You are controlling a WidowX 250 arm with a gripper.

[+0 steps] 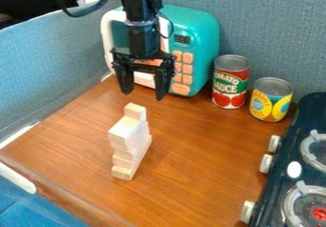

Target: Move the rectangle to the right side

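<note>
The gripper (144, 93) hangs open above the back part of the wooden table, in front of the toy microwave, with nothing between its fingers. Below it, left of the table's middle, stands a stack of pale wooden rectangular blocks (130, 147). One small block (135, 111) sits on top at the stack's rear end. The gripper is above and apart from the stack. Which block is the rectangle of the task I cannot tell.
A teal toy microwave (200, 30) stands at the back. To its right are a tomato sauce can (230, 82) and a yellow can (271, 99). A dark toy stove (313, 111) lines the right edge. Low blue-grey walls (47, 68) border the wooden table (197, 173).
</note>
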